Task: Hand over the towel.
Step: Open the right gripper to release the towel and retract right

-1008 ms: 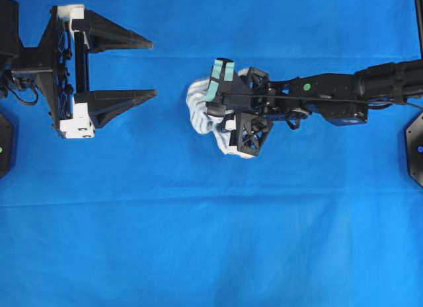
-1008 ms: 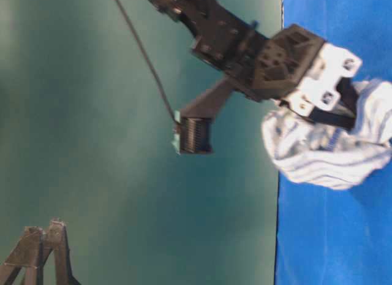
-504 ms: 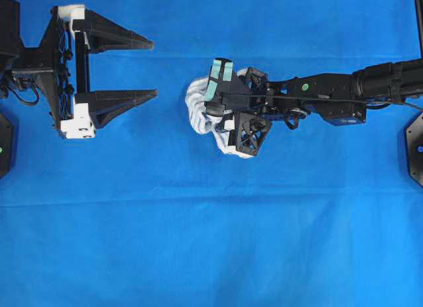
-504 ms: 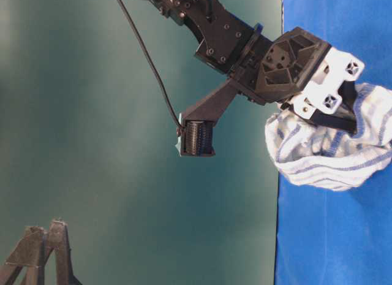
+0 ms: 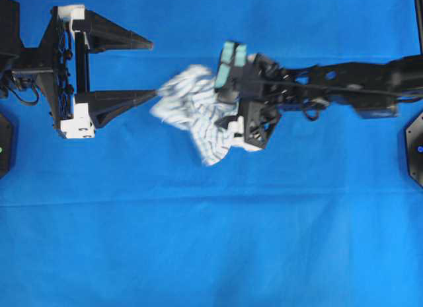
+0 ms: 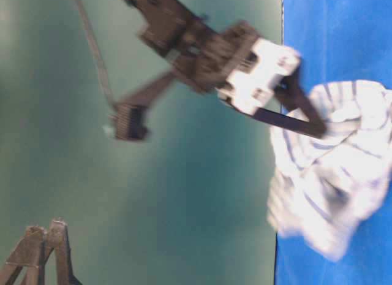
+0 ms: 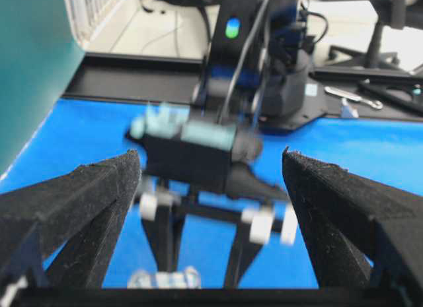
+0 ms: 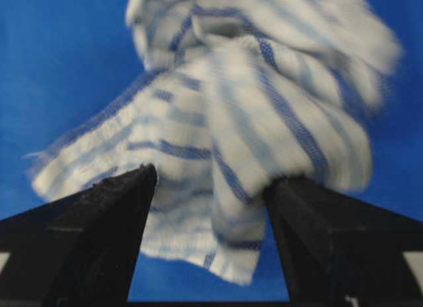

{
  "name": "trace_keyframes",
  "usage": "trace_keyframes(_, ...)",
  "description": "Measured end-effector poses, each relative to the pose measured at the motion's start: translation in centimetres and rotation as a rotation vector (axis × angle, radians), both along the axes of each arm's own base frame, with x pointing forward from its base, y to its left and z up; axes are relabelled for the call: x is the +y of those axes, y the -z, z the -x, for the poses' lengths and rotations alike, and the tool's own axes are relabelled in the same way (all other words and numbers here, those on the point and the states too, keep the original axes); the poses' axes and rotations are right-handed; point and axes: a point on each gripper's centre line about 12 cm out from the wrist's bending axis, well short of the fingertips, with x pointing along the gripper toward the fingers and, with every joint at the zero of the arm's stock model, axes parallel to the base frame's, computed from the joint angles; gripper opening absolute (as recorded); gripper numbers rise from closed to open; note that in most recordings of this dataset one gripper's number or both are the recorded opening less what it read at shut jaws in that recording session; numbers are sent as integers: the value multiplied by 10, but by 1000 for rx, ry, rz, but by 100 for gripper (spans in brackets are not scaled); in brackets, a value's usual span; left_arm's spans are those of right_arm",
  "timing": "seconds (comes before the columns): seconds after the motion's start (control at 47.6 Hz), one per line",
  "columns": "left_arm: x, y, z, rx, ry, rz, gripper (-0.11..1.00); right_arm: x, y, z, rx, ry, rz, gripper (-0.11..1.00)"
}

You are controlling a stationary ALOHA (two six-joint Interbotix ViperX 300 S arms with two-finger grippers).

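The right pincer (image 5: 243,102) has just sprung wide apart, and the soft white towel with thin blue stripes (image 5: 193,110) has spilled loose from its bunch, blurred, near the middle of the blue-sheeted counter (image 5: 211,254). One corner is well below the near fingertip of the left pincer (image 5: 149,68), which waits wide apart, holding nothing. The release looks premature: no handover grip exists.

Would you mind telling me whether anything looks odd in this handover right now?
Yes: the towel hangs blurred and unfurled between the right gripper's spread fingers, apparently no longer pinched, while the left gripper is open, not closed on it.
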Motion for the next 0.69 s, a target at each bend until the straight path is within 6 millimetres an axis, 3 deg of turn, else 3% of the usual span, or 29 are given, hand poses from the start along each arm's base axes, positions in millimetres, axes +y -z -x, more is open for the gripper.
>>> trace_keyframes(0.189,0,0,0,0,0,0,93,4,-58,29,-140,-3,27,68)
trace_keyframes(0.462,0,0,0,0,0,0,93,13,-132,93,-479,-14,115,68)
trace_keyframes(0.588,0,0,0,0,0,0,93,17,-146,122,-593,-16,140,68)
trace_keyframes(0.693,0,0,0,0,0,-2,93,20,-140,135,-618,-19,145,68)
